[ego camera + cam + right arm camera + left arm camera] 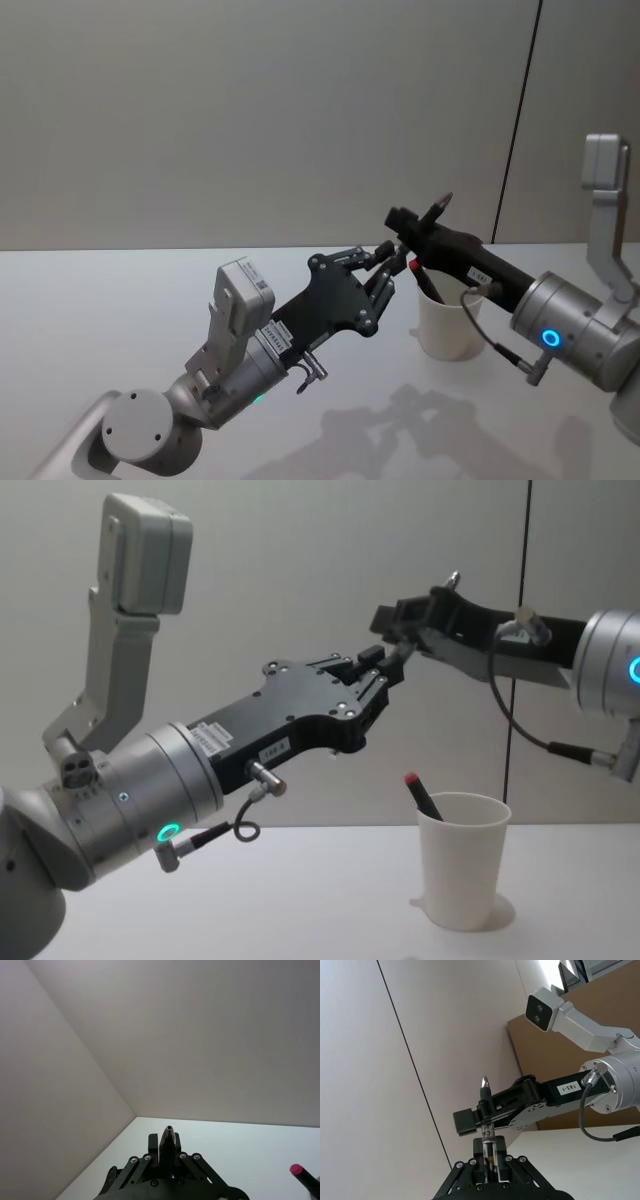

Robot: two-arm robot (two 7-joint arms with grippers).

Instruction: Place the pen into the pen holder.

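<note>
A clear-barrelled pen (487,1135) with a dark pointed tip (441,205) is held in the air between both arms, above and left of the pen holder. My left gripper (488,1162) is shut on its lower barrel. My right gripper (487,1110) is shut on it higher up, and the tip pokes out past the right fingers (168,1142). From the chest, the left gripper (385,672) meets the right gripper (405,630) nose to nose. The pen holder (462,870), a white paper cup (450,325), stands on the table below the right arm.
A dark pen with a red cap (422,795) leans inside the cup. The white table (100,320) stretches left and forward of the cup. A plain grey wall stands behind. The right arm's cable (515,730) loops above the cup.
</note>
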